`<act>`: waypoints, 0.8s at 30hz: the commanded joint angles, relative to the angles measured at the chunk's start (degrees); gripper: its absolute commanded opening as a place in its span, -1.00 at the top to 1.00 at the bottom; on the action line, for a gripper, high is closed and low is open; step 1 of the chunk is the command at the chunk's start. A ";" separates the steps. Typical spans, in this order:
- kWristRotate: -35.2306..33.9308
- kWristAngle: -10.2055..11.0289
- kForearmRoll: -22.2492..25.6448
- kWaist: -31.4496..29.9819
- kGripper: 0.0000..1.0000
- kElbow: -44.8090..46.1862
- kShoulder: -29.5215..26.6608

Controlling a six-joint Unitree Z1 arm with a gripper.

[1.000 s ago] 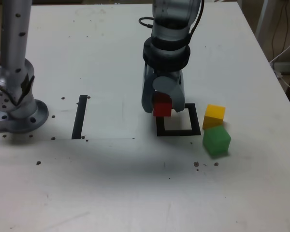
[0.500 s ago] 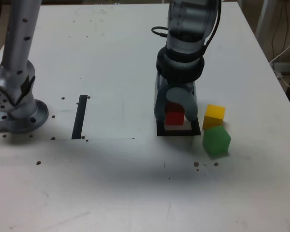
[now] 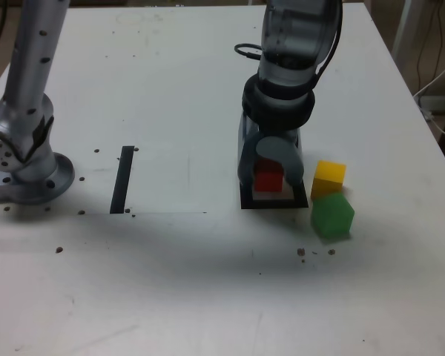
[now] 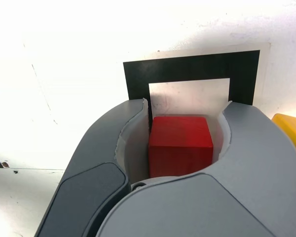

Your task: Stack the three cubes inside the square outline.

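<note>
The red cube (image 3: 268, 179) sits low over the white centre of the square outline (image 3: 274, 203), between the jaws of my gripper (image 3: 269, 182). In the wrist view the red cube (image 4: 180, 145) fills the space between the grey jaws of the gripper (image 4: 186, 106), which hug it on both sides, with the square outline (image 4: 192, 69) just beyond. The yellow cube (image 3: 328, 178) lies just off the outline on the exterior view's right, and its corner (image 4: 291, 131) shows in the wrist view. The green cube (image 3: 332, 215) rests on the table in front of the yellow one.
A straight black tape strip (image 3: 122, 178) lies on the white table at the exterior view's left. The arm's metal base (image 3: 26, 174) stands at the far left. Small dark specks dot the tabletop. Cables hang beyond the table's right edge.
My gripper has carried the red cube to the exterior view's right, from the outline's left corner to over its centre, and lowered it.
</note>
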 commanded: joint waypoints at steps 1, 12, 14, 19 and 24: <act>0.05 0.21 -0.23 0.16 -0.47 -0.04 0.23; 0.24 1.42 -0.50 1.07 -0.92 0.49 0.74; 0.24 1.71 -0.48 1.14 -0.96 0.63 0.47; 0.30 2.40 0.05 1.16 -0.99 1.13 -1.52; 0.32 3.03 2.12 0.70 -0.99 0.56 -4.39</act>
